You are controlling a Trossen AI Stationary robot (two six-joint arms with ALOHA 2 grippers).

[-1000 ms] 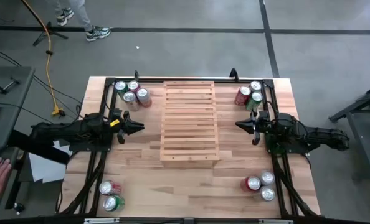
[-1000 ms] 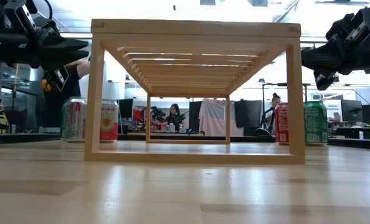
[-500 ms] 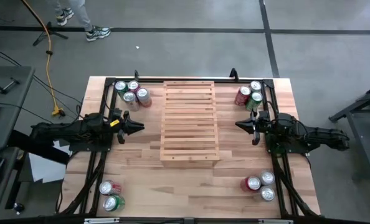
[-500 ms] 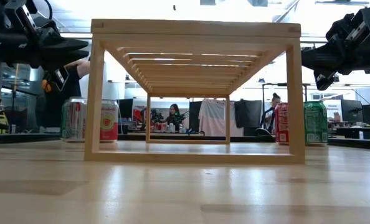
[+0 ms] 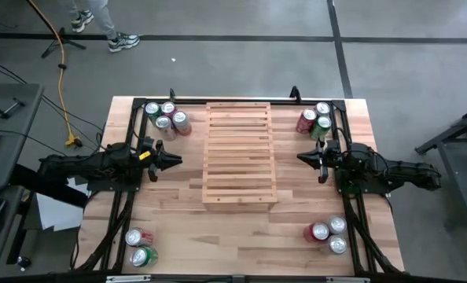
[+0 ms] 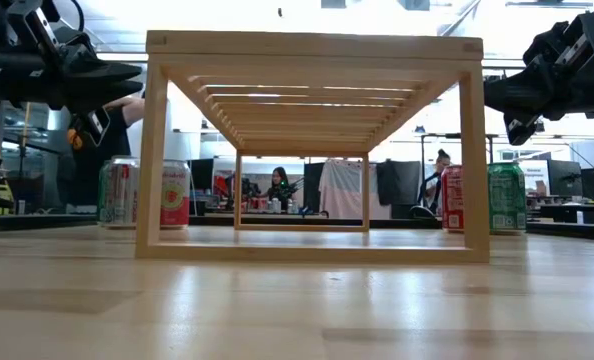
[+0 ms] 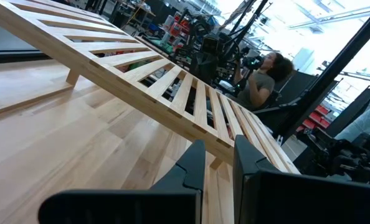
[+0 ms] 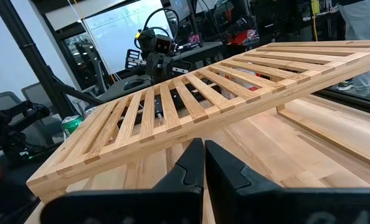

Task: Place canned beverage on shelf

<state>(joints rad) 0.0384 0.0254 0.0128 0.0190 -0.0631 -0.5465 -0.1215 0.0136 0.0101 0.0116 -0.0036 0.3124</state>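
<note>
Grey concrete floor surrounded our wooden table, and we had a person's sneakers showing at the far edge of the high view. Going left to right: the left gripper hung above the table just left of the shelf, empty, its fingers a small gap apart in the left wrist view. Behind it sat a cluster of four cans at the far left corner, and two more cans at the near left. Dead centre stood the pale slatted shelf with nothing on top of it. On the other side, the right gripper pointed at the shelf from just beside it, also empty, jaws pressed together in its wrist view. We had three cans at the far right corner and another three near right. Through the shelf frame in the low view we could see people seated way back in the room.
</note>
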